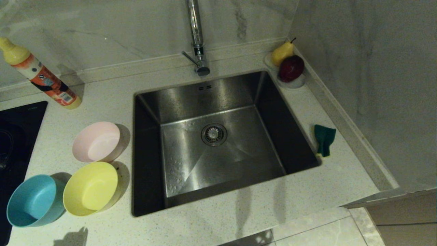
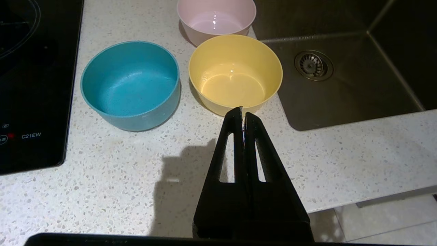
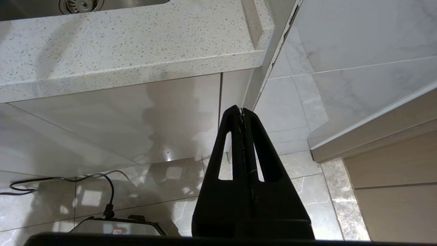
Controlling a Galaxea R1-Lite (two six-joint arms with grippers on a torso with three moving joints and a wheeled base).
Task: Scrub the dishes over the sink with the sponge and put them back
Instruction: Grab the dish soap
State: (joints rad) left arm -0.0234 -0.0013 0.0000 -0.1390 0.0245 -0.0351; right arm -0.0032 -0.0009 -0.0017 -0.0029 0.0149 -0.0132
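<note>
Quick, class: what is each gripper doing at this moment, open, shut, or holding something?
Left gripper: shut, holding nothing, above the counter near the yellow bowl.
Right gripper: shut, holding nothing, out past the counter's edge, over the floor.

Bowls ahead of our left gripper, sink off to its right

Just past our left gripper [image 2: 242,114] we find one bowl [image 2: 235,73], another [image 2: 130,83] to its left, a third [image 2: 216,18] farther ahead; the sink [image 2: 341,78] lies right of them, the cooktop [image 2: 32,82] far left. Our right gripper [image 3: 242,114] hangs out past the counter edge [image 3: 129,73].
</note>
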